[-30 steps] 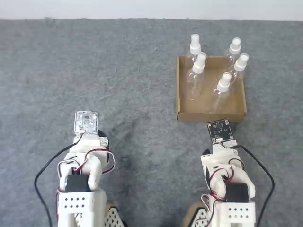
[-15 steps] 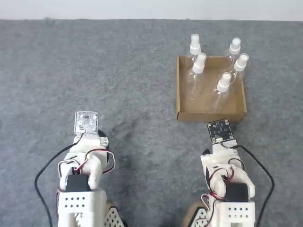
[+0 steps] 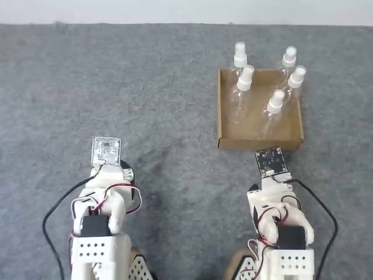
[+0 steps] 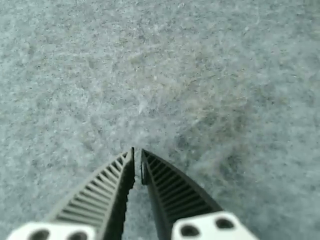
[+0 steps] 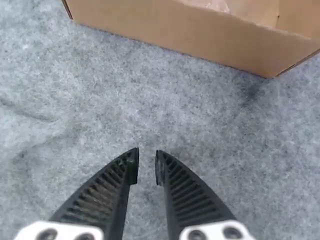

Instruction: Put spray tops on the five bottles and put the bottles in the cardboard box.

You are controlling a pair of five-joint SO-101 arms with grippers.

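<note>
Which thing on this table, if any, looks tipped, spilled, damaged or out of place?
Nothing stands out. The five bottles stand in the cardboard box, each wearing its spray top. No spill or damage shows.

Clear bottles [image 3: 238,100], white spray tops [image 3: 245,77], brown cardboard box [image 3: 259,143], mottled grey carpet [image 3: 116,76].
</note>
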